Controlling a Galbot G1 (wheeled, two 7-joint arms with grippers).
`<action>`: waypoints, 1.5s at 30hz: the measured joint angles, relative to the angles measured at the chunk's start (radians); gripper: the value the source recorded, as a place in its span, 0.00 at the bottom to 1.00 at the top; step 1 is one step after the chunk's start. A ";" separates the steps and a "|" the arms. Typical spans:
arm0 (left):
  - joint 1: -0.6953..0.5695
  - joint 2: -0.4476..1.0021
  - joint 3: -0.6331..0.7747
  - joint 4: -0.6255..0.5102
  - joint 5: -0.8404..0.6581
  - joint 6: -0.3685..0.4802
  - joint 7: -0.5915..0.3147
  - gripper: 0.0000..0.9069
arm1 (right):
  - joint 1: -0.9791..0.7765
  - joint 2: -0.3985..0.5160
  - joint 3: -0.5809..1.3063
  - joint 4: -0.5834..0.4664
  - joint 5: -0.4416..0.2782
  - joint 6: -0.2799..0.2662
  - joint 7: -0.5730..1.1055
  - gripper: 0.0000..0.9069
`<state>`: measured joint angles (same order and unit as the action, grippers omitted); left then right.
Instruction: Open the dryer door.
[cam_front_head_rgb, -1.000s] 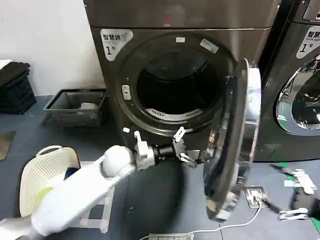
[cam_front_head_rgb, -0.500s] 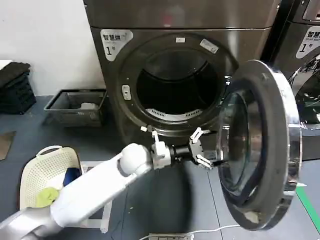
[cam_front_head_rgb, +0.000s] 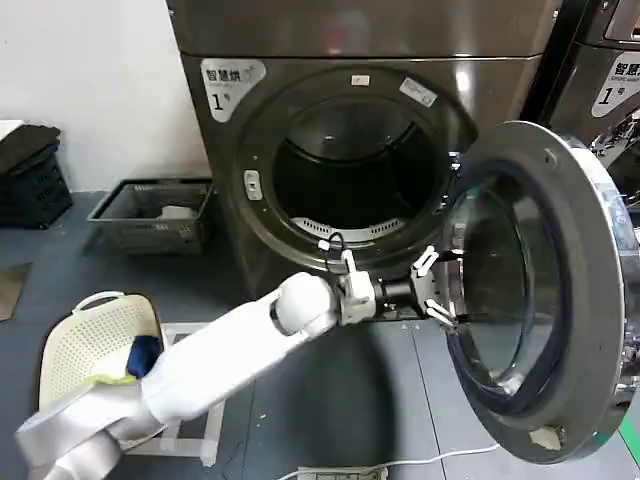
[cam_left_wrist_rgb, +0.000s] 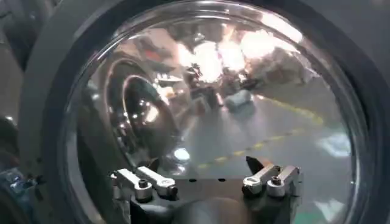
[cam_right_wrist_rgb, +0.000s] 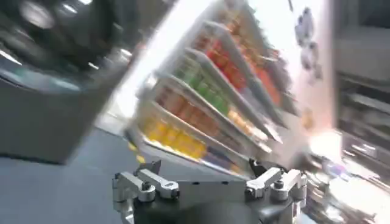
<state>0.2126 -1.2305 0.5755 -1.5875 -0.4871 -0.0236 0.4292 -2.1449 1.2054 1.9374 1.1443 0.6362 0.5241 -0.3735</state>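
The dryer door (cam_front_head_rgb: 585, 250) stands swung wide open to the right of the bronze-grey machine, its grey inner rim and tinted glass facing me. The round drum opening (cam_front_head_rgb: 350, 170) is uncovered. My left gripper (cam_front_head_rgb: 437, 290) is stretched out below the opening, open, its fingertips at the inner face of the door near the hinge side. In the left wrist view the door glass (cam_left_wrist_rgb: 213, 91) lies close in front of the open left gripper (cam_left_wrist_rgb: 204, 173), nothing held. The right gripper (cam_right_wrist_rgb: 204, 176) is open and empty, facing blurred shelves.
A blacker machine (cam_front_head_rgb: 600, 60) stands directly behind the open door at right. A grey crate (cam_front_head_rgb: 155, 212) and a black stack (cam_front_head_rgb: 30, 170) sit by the left wall. A white basket (cam_front_head_rgb: 90, 335) lies at lower left. A white cable (cam_front_head_rgb: 420, 462) runs over the floor.
The door has swung from edge-on to wide open toward the right. My left gripper has followed it rightward, staying open against the door's inner side.
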 joint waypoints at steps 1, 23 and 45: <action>-0.010 -0.008 0.004 0.011 0.000 -0.003 0.000 1.00 | 0.001 -0.003 0.007 -0.018 0.000 -0.018 0.020 1.00; -0.075 -0.187 0.045 0.207 0.081 -0.090 -0.024 1.00 | -0.027 0.006 0.152 -0.124 -0.244 -0.443 0.372 1.00; -0.073 -0.285 0.055 0.274 0.091 -0.020 -0.211 1.00 | -0.027 0.025 0.157 -0.044 -0.247 -0.455 0.366 1.00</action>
<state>0.1392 -1.5154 0.6310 -1.3131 -0.3957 -0.0438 0.2185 -2.1717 1.2306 2.0943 1.1008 0.3891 0.0692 -0.0071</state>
